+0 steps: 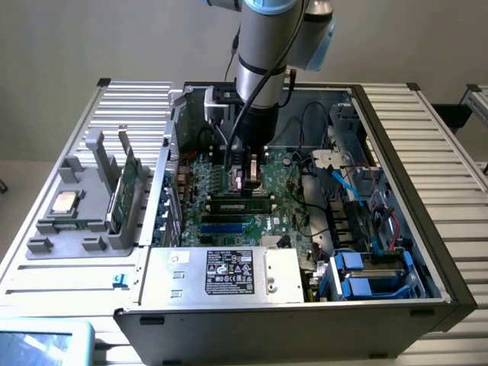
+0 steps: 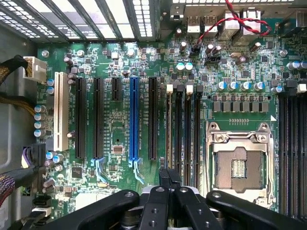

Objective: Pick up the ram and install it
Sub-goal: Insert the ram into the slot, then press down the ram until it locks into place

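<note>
The ram (image 1: 241,203), a long narrow green stick with dark chips, sits in a black memory slot on the motherboard (image 1: 282,217) inside the open computer case. In the wrist view I see the ram (image 2: 169,122) edge-on in the slot closest to the expansion slots. My gripper (image 1: 247,177) hangs just above the board, near the processor socket (image 2: 238,163). My gripper (image 2: 169,178) has its two fingertips (image 2: 164,179) pressed together with nothing between them, lined up with the ram's end but apart from it.
A grey holder (image 1: 76,229) left of the case carries a second green board (image 1: 126,187) standing upright and a square silver processor chip (image 1: 62,202). The case walls (image 1: 396,145), cables (image 1: 335,183), blue drive bays (image 1: 366,274) and the power supply (image 1: 229,271) crowd the motherboard.
</note>
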Robot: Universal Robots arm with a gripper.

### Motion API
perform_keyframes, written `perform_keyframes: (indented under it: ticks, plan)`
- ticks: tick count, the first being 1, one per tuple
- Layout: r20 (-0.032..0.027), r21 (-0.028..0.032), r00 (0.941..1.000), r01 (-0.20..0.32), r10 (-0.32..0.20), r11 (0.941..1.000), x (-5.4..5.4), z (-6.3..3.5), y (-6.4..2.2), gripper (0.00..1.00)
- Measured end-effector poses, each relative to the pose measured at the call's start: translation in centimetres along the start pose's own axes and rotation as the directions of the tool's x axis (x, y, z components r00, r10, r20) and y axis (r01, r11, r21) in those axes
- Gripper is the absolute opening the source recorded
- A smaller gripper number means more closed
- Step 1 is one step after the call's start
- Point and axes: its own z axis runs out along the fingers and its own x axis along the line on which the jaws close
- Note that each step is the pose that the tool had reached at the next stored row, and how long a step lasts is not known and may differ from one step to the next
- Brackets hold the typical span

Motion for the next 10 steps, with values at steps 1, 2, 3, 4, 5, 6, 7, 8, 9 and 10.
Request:
perform_keyframes:
  ticks: [1, 2, 3, 4, 5, 6, 7, 8, 9, 10]
  plan:
    - [0.0002, 0.0000, 1.0000, 0.000, 0.000, 1.0000, 0.01, 0.00, 0.00, 0.09]
    - [0.0007, 0.0000, 1.0000, 0.000, 0.000, 1.0000, 0.00, 0.00, 0.00, 0.09]
    - [0.0009, 0.0000, 1.0000, 0.000, 0.000, 1.0000, 0.01, 0.00, -0.01, 0.09]
    - [0.0011, 0.0000, 1.0000, 0.000, 0.000, 1.0000, 0.01, 0.00, -0.01, 0.09]
    - [0.0010, 0.0000, 1.0000, 0.000, 0.000, 1.0000, 0.01, 0.00, -0.01, 0.09]
    - [0.0009, 0.0000, 1.0000, 0.000, 0.000, 1.0000, 0.01, 0.00, -0.01, 0.09]
    - [0.0010, 0.0000, 1.0000, 0.000, 0.000, 1.0000, 0.01, 0.00, 0.00, 0.09]
    - [0.0010, 0.0000, 1.0000, 0.000, 0.000, 1.0000, 0.01, 0.00, -0.01, 0.09]
    - [0.0010, 0.0000, 1.0000, 0.000, 0.000, 1.0000, 0.01, 0.00, -0.01, 0.09]
    - [0.0010, 0.0000, 1.0000, 0.000, 0.000, 1.0000, 0.01, 0.00, -0.01, 0.09]
